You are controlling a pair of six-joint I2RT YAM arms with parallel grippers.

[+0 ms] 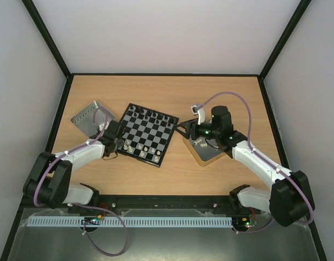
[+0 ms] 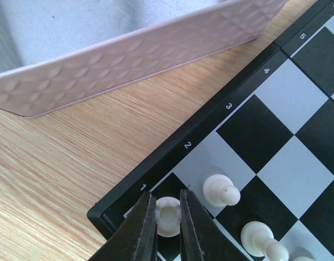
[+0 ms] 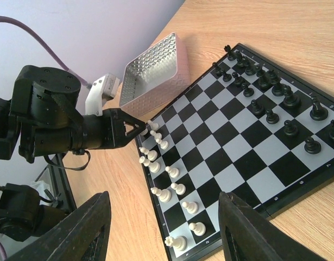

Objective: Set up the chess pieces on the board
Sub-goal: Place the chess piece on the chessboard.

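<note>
One white piece (image 2: 168, 217) is pinched in my left pincer (image 2: 167, 201), closed on it at the board's (image 2: 207, 126) corner square beside the numeral 1. More white pieces (image 3: 165, 174) line that edge, and black pieces (image 3: 264, 92) line the opposite one. The board lies askew mid-way across the bench (image 1: 232, 98). Near its left corner stands a silver tray (image 1: 90, 115); I cannot make out its contents. Right of the board, a wooden tray (image 1: 206, 156) holds a few pale pieces (image 1: 200, 143). My right pincer (image 3: 164, 198) hangs open by its far corner, gripping nothing.
</note>
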